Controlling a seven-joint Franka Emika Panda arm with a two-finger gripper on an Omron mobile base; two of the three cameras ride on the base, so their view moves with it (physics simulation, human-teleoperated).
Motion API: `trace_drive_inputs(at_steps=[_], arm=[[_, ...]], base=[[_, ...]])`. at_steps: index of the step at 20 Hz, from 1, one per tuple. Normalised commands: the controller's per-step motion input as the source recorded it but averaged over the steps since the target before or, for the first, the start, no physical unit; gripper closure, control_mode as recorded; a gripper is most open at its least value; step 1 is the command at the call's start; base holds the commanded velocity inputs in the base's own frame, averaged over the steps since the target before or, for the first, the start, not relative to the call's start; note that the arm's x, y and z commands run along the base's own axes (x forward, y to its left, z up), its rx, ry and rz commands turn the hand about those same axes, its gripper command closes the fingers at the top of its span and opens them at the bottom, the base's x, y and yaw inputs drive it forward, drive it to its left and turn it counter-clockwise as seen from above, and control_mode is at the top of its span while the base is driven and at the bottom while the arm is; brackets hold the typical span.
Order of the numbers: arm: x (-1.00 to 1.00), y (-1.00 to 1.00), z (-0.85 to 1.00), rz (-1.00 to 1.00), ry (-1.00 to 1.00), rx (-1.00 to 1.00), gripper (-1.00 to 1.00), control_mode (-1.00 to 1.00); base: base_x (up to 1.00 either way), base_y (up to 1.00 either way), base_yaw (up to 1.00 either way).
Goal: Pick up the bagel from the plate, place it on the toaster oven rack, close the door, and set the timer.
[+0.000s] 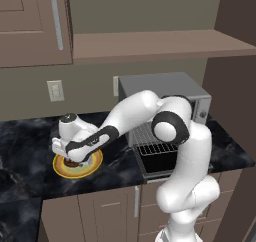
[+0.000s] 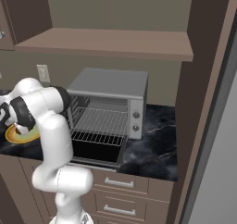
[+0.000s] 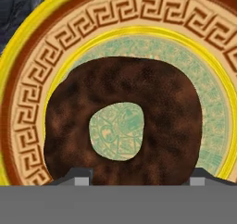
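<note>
The bagel (image 3: 122,126) lies flat at the centre of the plate (image 3: 152,15), on the table (image 1: 30,136) at nine o'clock from the oven (image 2: 109,109). The jaws straddle its sides; whether they grip it, I cannot tell. The rack (image 2: 99,121) sits behind the dropped door (image 2: 95,150).

left base view: behind arm, faces counter, toaster oven (image 1: 165,101) right of centre | right base view: same oven (image 2: 109,112) centre | hand view: close above plate (image 3: 41,56)
</note>
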Motion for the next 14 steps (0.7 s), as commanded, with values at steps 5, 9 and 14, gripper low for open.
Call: trace_drive_inputs(at_steps=[5, 9, 14], arm=[[-0.08, -0.46, -0.08, -0.02, -0.10, 0.01, 1.00, -1.00], [-0.19, -0.62, 0.00, -0.03, -0.14, 0.03, 1.00, -1.00], [-0.18, -0.60, 0.02, -0.03, -0.11, 0.05, 1.00, -1.00]], base=[[0.00, 0.00, 0.00], [0.00, 0.00, 0.00], [0.00, 0.00, 0.00]])
